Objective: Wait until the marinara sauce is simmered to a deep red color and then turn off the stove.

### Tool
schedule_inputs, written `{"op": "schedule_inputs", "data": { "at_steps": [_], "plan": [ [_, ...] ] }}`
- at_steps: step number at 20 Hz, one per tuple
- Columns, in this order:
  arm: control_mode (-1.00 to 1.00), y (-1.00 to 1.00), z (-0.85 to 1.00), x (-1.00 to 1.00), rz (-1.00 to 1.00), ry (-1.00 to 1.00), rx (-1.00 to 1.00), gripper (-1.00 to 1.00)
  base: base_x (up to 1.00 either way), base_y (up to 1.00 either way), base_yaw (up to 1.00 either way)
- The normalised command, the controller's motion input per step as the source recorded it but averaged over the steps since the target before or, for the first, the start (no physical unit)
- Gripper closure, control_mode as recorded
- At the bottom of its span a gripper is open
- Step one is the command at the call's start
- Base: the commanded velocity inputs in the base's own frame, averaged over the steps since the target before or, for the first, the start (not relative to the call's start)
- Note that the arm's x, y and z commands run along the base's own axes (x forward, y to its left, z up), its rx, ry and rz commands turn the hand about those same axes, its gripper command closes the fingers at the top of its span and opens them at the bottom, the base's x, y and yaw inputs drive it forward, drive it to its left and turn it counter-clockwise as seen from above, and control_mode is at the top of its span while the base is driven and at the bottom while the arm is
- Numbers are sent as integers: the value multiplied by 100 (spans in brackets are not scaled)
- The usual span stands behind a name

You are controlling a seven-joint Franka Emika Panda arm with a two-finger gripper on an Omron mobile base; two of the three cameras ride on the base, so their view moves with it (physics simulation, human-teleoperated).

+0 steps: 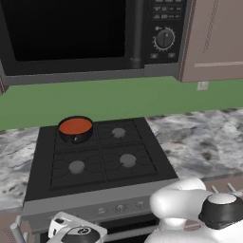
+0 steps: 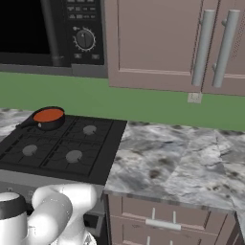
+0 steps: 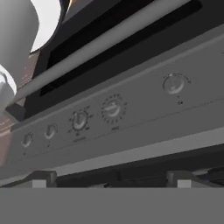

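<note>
The gripper (image 1: 76, 232), jaws spread and empty, is hovering in front of and above the stove (image 1: 95, 156) panel; marinara sauce (image 1: 75, 126) is looking orange-red, so waiting is continuing, knob-turning next.

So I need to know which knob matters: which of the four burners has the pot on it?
The back left burner: the pot of sauce sits there. The other three burners on the stove show bare grey caps.
</note>
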Motion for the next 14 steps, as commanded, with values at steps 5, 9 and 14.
{"op": "schedule_inputs", "data": {
  "at_steps": [5, 9, 14],
  "plan": [
    [-100, 0, -18, 13, 9, -5, -5, -100, 0, 0, 0],
    [-100, -5, -15, 0, 8, -7, -4, -100, 0, 0, 0],
    [-100, -12, -14, 0, 7, -6, -2, -100, 0, 0, 0]
  ]
}}
